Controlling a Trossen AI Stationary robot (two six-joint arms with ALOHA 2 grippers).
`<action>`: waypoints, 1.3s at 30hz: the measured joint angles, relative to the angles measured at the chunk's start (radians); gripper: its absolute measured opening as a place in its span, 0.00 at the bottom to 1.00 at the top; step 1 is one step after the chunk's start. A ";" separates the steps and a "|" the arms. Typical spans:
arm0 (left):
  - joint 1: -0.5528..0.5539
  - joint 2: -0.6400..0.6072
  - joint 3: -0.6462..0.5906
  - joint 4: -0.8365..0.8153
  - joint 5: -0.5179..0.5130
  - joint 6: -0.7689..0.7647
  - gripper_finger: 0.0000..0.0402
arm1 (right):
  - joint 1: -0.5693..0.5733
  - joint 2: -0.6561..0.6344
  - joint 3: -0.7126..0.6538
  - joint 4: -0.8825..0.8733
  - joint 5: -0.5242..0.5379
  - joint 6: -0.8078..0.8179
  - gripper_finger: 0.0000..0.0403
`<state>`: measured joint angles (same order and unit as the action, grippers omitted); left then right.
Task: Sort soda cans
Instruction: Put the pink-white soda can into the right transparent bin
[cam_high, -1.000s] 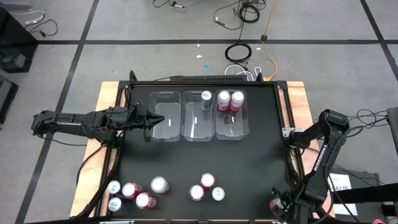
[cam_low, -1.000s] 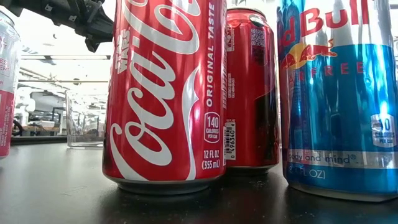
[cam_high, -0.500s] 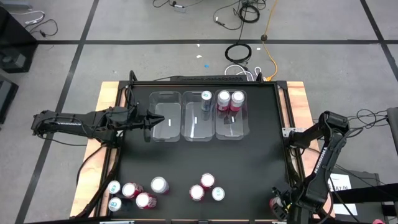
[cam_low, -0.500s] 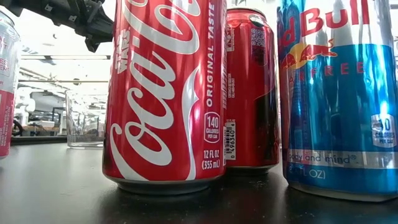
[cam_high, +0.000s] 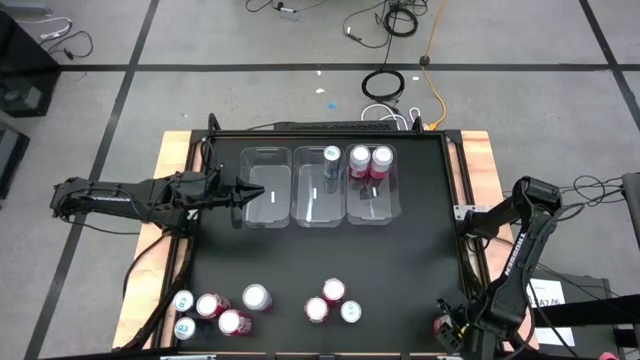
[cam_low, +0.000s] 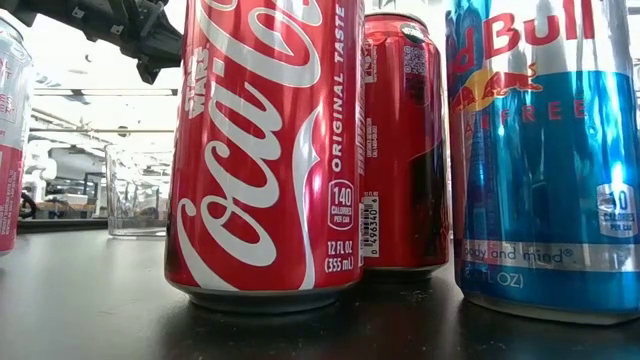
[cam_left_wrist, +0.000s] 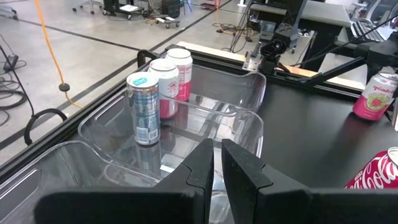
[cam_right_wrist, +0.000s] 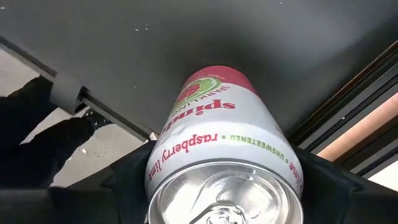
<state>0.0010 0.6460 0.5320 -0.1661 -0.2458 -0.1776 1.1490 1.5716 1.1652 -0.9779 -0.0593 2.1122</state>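
Observation:
My right gripper (cam_high: 447, 330) is at the table's near right corner, shut on a pink-and-white raspberry can (cam_right_wrist: 224, 155). My left gripper (cam_high: 240, 195) hangs empty with its fingers (cam_left_wrist: 216, 167) shut, at the left side of the left clear bin (cam_high: 265, 185). A teal can (cam_high: 331, 155) stands in the middle bin. Two pink cans (cam_high: 370, 158) stand in the right bin. Several red, pink and teal cans (cam_high: 233, 312) stand by the near edge. Two red cans (cam_low: 265, 150) and a blue one (cam_low: 545, 150) fill the low view. My right gripper pinches the pink can by its side wall, near its silver top end (cam_right_wrist: 180, 186), one dark finger on each side. The can's top faces the wrist camera and its bottom points toward the black table. Whether the bottom rests on the table, I cannot tell.
Three clear bins (cam_high: 318, 185) stand side by side at the far middle of the black table. A metal rail (cam_right_wrist: 99, 109) and a wooden border (cam_high: 480, 160) run along the table's edges. Bare black table top (cam_high: 400, 260) lies between the bins and the near cans.

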 joint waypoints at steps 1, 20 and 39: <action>0.000 0.000 0.000 0.000 0.000 0.000 0.10 | -0.011 -0.009 0.000 -0.004 0.001 -0.015 0.72; 0.000 0.000 0.000 -0.002 -0.001 0.001 0.10 | -0.447 -0.251 0.075 -0.162 0.353 -0.604 0.72; 0.000 0.000 0.000 -0.002 -0.001 0.002 0.10 | -1.232 -0.203 0.234 -0.229 0.272 -1.168 0.73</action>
<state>0.0006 0.6460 0.5320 -0.1677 -0.2470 -0.1758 -0.0827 1.3691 1.3991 -1.2065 0.2130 0.9438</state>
